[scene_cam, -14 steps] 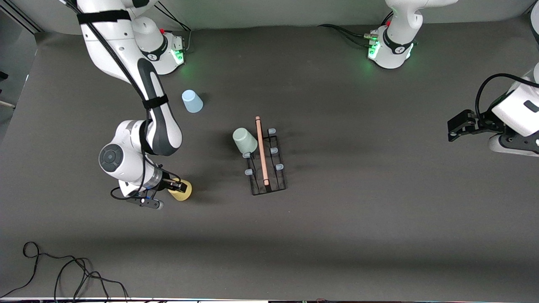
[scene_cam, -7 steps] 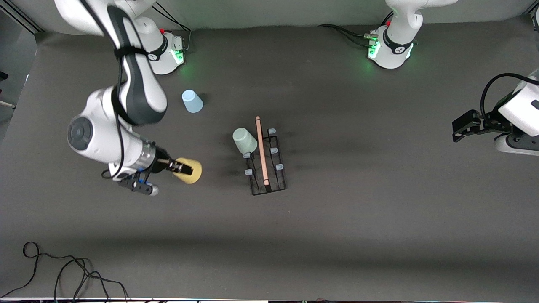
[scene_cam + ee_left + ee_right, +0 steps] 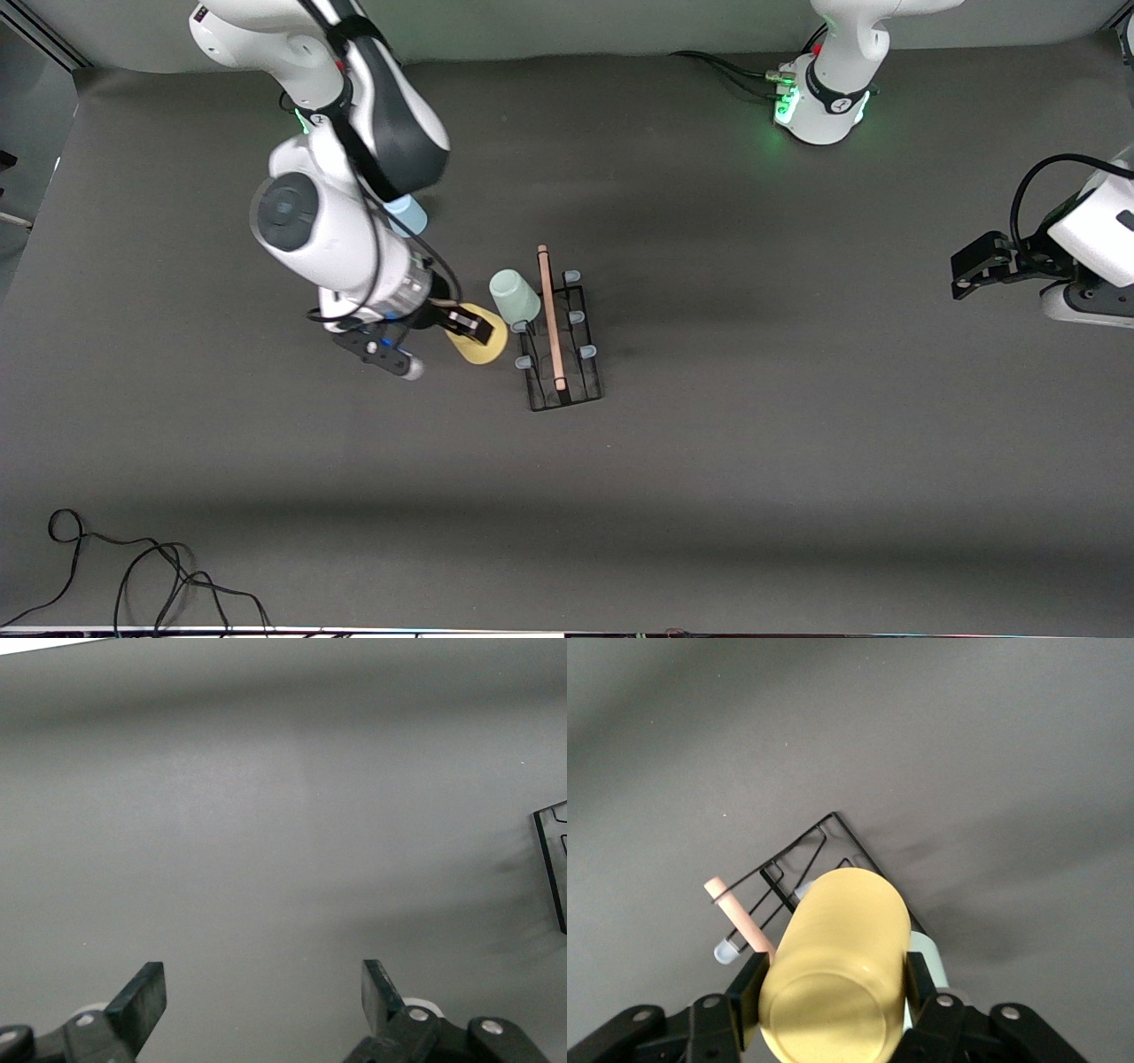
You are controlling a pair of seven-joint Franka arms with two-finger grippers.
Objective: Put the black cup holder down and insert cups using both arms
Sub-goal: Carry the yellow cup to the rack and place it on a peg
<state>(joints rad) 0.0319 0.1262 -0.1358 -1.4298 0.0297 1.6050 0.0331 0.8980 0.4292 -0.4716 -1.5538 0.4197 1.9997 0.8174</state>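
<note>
Front view: right pincer [image 3: 470,326] clamped on small yellow plastic cup [image 3: 484,341] beside black wire cup holder [image 3: 562,341]; left pincer [image 3: 967,267] waiting, fingers apart.

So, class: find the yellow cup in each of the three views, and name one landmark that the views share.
Front view: yellow cup held in the right gripper, beside the black cup holder.
Left wrist view: not in it; only a corner of the holder shows.
Right wrist view: it fills the lower middle, clamped between the fingers.
Shared landmark: the black cup holder.
</note>
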